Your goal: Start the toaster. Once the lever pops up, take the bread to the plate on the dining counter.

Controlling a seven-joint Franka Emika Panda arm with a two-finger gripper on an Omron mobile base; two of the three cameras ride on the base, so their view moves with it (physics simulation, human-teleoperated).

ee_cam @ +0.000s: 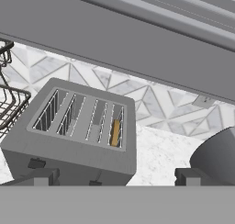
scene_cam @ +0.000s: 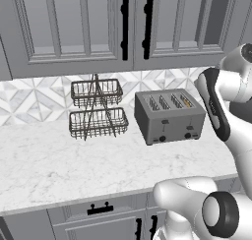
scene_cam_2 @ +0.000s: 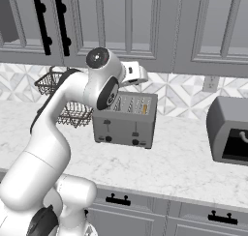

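Two dark fingertips (ee_cam: 46,177) of the gripper (ee_cam: 114,178) sit at the bottom of the hand view, spread wide apart with nothing between them. Just beyond and below them stands the toaster (ee_cam: 73,145) on the marble worktop (scene_cam: 74,160), its levers facing the arm. Bread (ee_cam: 115,132) sits edge-up in the slot farthest to the gripper's right. Left of the gripper, past the toaster, is a two-tier wire basket rack (scene_cam: 97,108); to its right, a dark rounded appliance (scene_cam_2: 227,131).
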